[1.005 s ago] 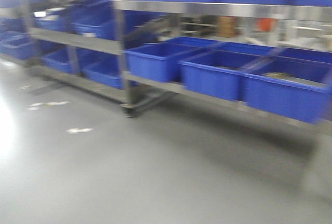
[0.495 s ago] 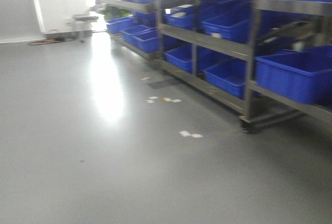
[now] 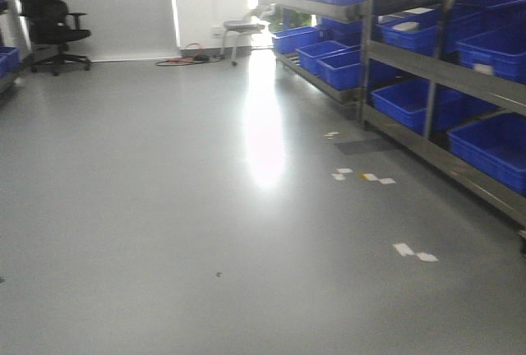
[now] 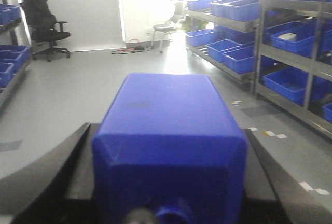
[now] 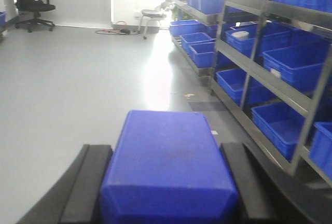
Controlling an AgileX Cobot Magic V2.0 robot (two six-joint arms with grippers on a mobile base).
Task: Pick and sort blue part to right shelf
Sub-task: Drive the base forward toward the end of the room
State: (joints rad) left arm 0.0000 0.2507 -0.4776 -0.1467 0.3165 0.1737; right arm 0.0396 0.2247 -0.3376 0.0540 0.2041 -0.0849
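Observation:
In the left wrist view the blue part [image 4: 168, 130] fills the middle, lying lengthwise with its sloped shoulders and round cap [image 4: 174, 214] toward the camera. My left gripper [image 4: 167, 128] is shut on it, black fingers [image 4: 72, 156] pressing both long sides. In the right wrist view my right gripper [image 5: 163, 149] is shut on a second solid-blue block [image 5: 166, 156], black pads [image 5: 88, 182] against its sides; its cap end is out of sight. The front view shows neither gripper nor either block.
Steel shelves [image 3: 436, 76] holding blue bins [image 3: 485, 145] run along the right of a grey floor aisle. A black office chair [image 3: 49, 18] stands at the back left, a stool [image 3: 238, 30] and floor cables [image 3: 185, 59] at the back. Paper scraps [image 3: 415, 252] lie near the shelf.
The front view has swung left, from facing the shelf of blue bins close up to looking down the open aisle with the shelves on the right.

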